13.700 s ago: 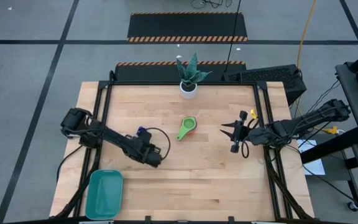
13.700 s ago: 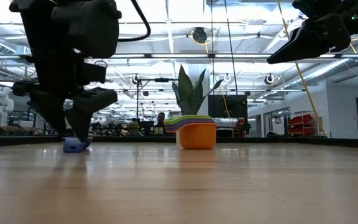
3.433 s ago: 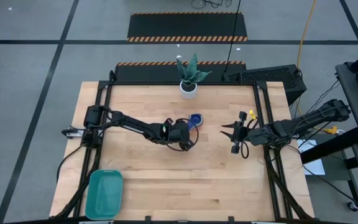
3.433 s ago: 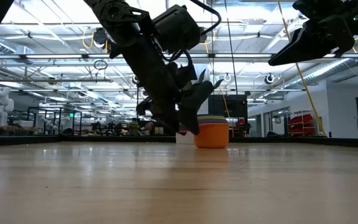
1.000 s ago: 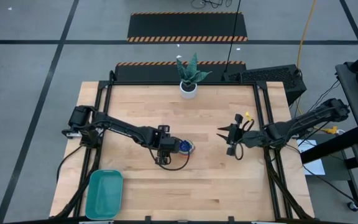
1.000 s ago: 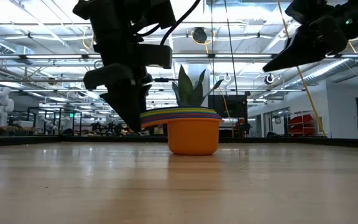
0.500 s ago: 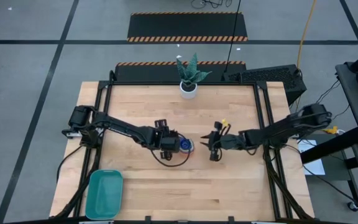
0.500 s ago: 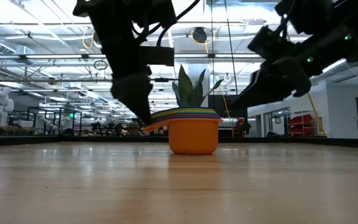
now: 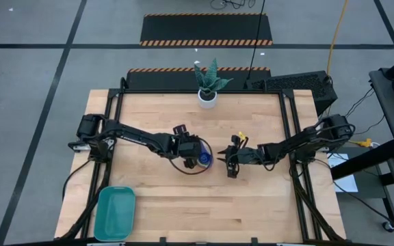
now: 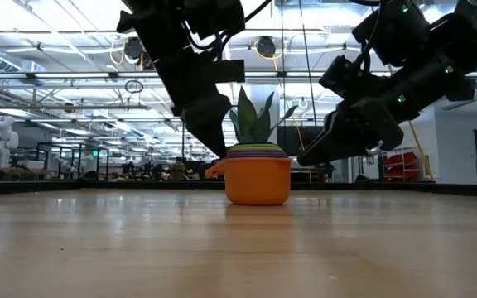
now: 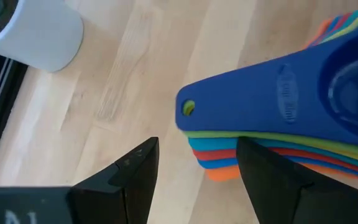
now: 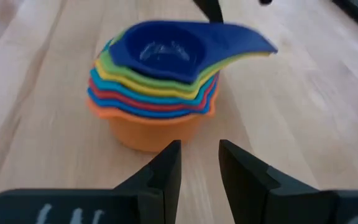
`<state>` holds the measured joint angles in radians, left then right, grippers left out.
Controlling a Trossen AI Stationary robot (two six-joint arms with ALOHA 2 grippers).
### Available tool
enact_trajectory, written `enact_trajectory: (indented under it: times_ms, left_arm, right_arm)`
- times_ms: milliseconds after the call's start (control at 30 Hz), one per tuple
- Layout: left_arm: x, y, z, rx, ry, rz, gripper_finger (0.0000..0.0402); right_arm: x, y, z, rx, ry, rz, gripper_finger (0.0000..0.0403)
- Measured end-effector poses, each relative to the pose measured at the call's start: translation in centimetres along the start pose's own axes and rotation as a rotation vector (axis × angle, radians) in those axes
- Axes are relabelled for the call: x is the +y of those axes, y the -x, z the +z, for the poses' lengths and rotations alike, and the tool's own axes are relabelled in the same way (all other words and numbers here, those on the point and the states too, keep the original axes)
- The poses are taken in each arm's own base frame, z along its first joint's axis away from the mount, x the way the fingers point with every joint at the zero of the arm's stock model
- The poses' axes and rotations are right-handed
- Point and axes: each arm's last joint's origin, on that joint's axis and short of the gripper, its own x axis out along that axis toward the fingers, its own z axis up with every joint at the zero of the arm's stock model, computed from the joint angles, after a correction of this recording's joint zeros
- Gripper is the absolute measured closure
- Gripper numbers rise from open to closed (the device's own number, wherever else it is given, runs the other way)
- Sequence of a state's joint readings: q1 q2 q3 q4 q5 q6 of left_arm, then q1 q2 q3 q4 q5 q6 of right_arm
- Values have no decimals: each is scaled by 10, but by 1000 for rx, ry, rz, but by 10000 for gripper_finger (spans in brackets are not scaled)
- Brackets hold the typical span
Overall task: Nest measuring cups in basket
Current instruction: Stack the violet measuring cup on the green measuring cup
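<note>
The measuring cups stand nested in one stack at the table's middle, orange at the bottom and navy on top, resting on the orange cup's base. Their fanned handles point toward the far left. My left gripper is open at the handles' free ends. My right gripper hovers just right of the stack, open a little, with nothing between its fingers. The teal basket lies at the near left corner. My left gripper has one finger against the stacked handles, a little back from their free ends; the other finger stands apart from them. It comes slanting down from the table's left. The stack stands upright on the table.
A white pot with a green plant stands at the middle of the far edge, also in the left wrist view. Bare wood lies between the stack and the basket.
My right gripper has come down and toward the table's left, up to the stack. My left gripper has shifted toward the table's right and rolled. The stack has stayed on the table and turned, its handles swinging toward the far side.
</note>
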<state>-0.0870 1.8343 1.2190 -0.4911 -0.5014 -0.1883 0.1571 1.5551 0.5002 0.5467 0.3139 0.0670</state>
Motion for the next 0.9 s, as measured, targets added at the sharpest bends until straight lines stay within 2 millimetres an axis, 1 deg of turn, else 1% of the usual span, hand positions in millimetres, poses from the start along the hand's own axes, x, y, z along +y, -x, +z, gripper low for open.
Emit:
enact_trajectory:
  times_ms: [100, 233, 367, 467, 633, 800, 900]
  left_arm:
    - [1, 0, 0, 7, 7, 3, 183]
    - [3, 11, -3, 27, 49, -10, 183]
    - [-1, 21, -8, 70, 92, -56, 183]
    - [-6, 23, -7, 62, 108, -108, 183]
    - [-13, 3, -13, 115, 74, -95, 183]
    - [-11, -14, -16, 147, 65, -76, 183]
    - [-6, -20, -16, 152, 62, -48, 183]
  right_arm:
    - [-1, -3, -2, 4, -2, -5, 300]
    - [1, -9, -7, 6, -6, -4, 300]
    - [3, -15, -9, -17, -12, -1, 300]
    - [4, -18, -11, -32, -15, 3, 300]
    - [5, -20, -10, -47, -21, 29, 300]
    - [5, -20, -10, -52, -24, 29, 300]
    - [5, -20, -9, -56, -29, 31, 300]
